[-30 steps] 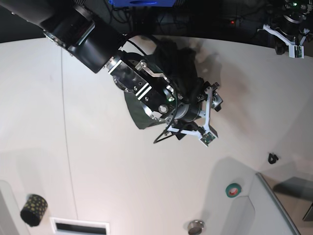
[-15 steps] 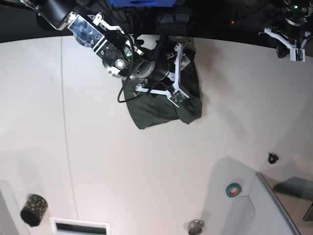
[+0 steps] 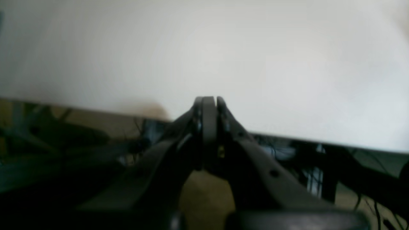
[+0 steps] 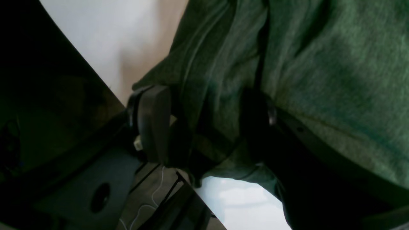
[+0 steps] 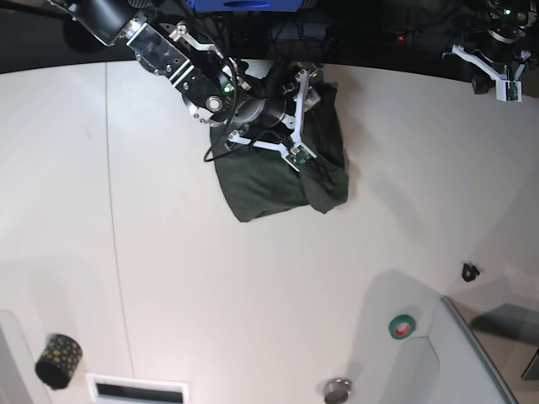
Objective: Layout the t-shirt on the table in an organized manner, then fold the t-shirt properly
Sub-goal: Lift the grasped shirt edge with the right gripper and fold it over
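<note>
Jaws of right gripper [image 4: 204, 124] part open, closing on a fold of the t-shirt [image 5: 282, 172], bunched in a heap near the far edge of the table [image 5: 253, 295]. Further right, left gripper [image 5: 497, 80] off the far corner, jaws pressed together, holding nothing.

Bright, even base view; dim, blurred, soft-focus wrist views.

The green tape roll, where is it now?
In the base view, the green tape roll lies low on the right, on the table beside the grey tray.
</note>
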